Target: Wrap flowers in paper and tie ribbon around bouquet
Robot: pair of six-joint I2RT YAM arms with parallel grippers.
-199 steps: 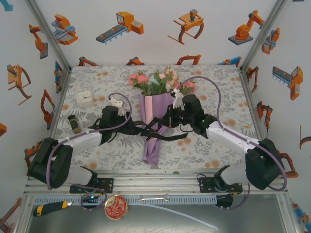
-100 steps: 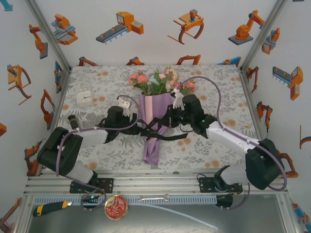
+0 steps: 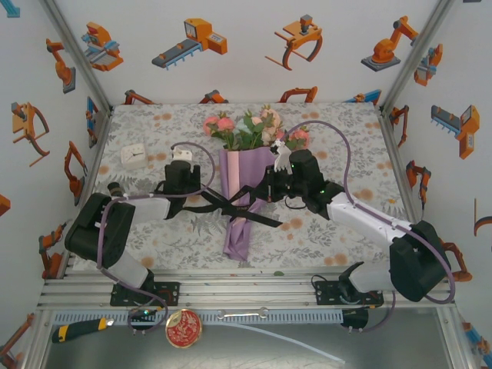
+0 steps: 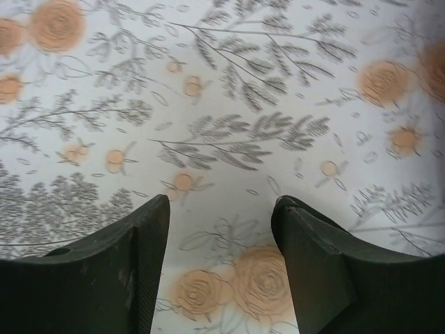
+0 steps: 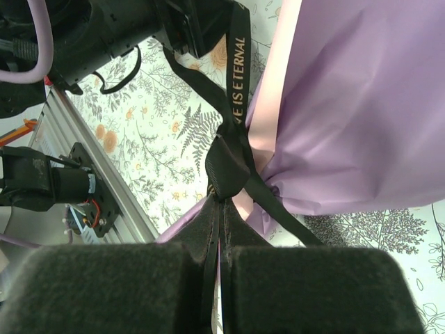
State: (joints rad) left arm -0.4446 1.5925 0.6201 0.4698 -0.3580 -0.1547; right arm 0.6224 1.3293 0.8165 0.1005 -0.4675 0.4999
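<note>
While the bouquet (image 3: 242, 173) lies mid-table, blooms toward 12 o'clock, the right gripper (image 5: 221, 254), at 3 o'clock of its waist, is pressed together on the ribbon (image 5: 236, 76), judged to hold the knot (image 5: 226, 167) taut; the left gripper (image 4: 221, 209), at 9 o'clock, stands spread and empty

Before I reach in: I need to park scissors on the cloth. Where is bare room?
Bare cloth lies near the front rail between the bouquet's tail and the right arm, and along the right wall. Crowded: the middle, with ribbon and right claw.
</note>
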